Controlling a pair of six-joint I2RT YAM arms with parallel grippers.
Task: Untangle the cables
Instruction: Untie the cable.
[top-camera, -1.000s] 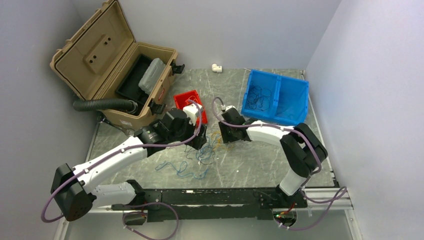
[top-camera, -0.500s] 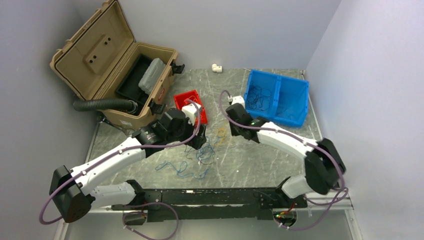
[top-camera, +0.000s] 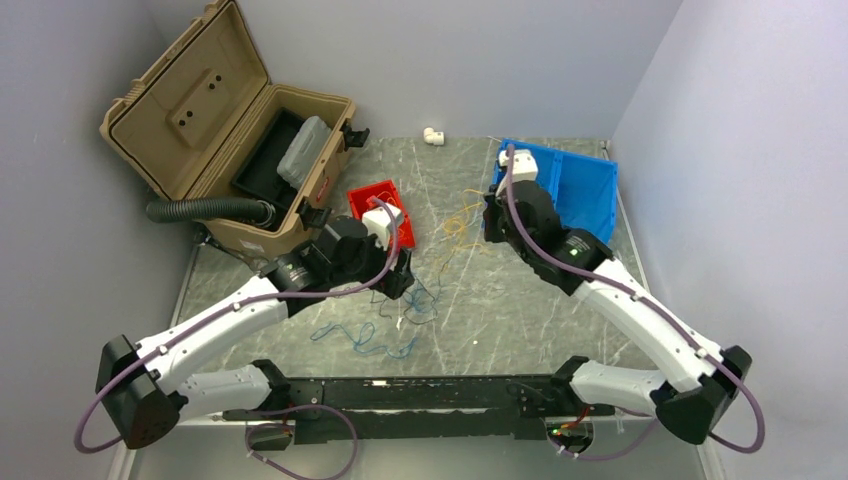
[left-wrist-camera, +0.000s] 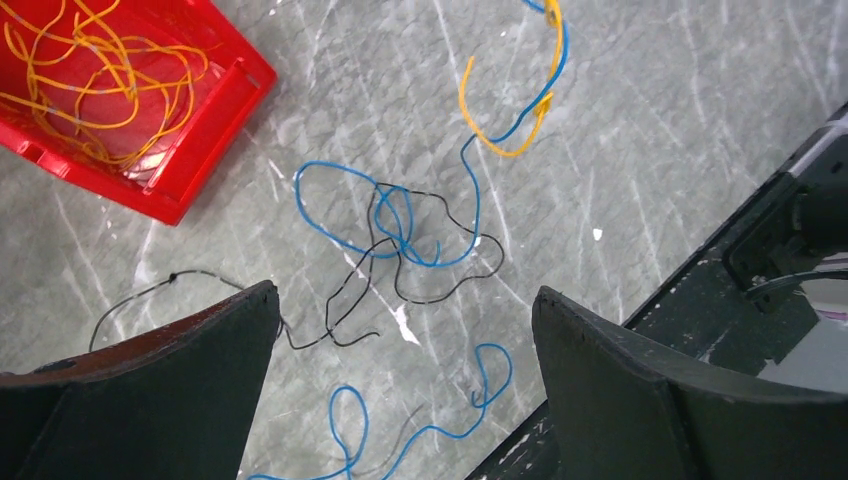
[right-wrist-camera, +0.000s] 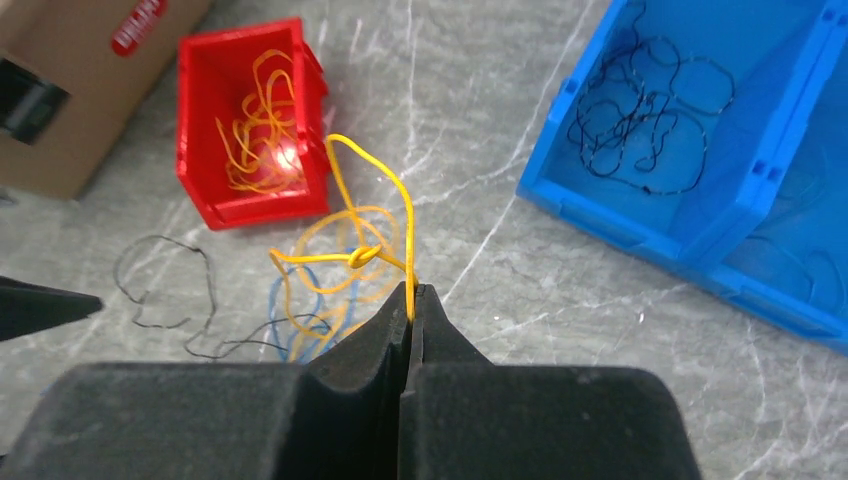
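Evidently midway through the sorting, drawing one orange-yellow strand (right-wrist-camera: 385, 200) out of the heap; pinched at the lower middle of the right wrist view by the right claw (right-wrist-camera: 410, 300), closed tight on it with no gap between the fingers; looped and knotted above the tips, trailing down and left to blue and dark strands on the table. From overhead, right of centre, just left of the blue bin (top-camera: 590, 210).

Hovering over the rest of the cables (left-wrist-camera: 400, 225) with the left claw (left-wrist-camera: 405, 300), spread as wide as it goes and holding nothing; blue and black loops crossed in the middle of that frame, with a yellow-and-blue length hanging at the top.

Probably next: lift higher until the yellow slips clear of the blue, perhaps pinning the tangle with the left claw; then carry across to the red bin (right-wrist-camera: 260, 208), already holding yellow ones, with black ones in the blue bin.

As for writing: only a red label with white letters on the tan case (right-wrist-camera: 100, 120) at upper left of the right wrist view; too tilted and small to read.
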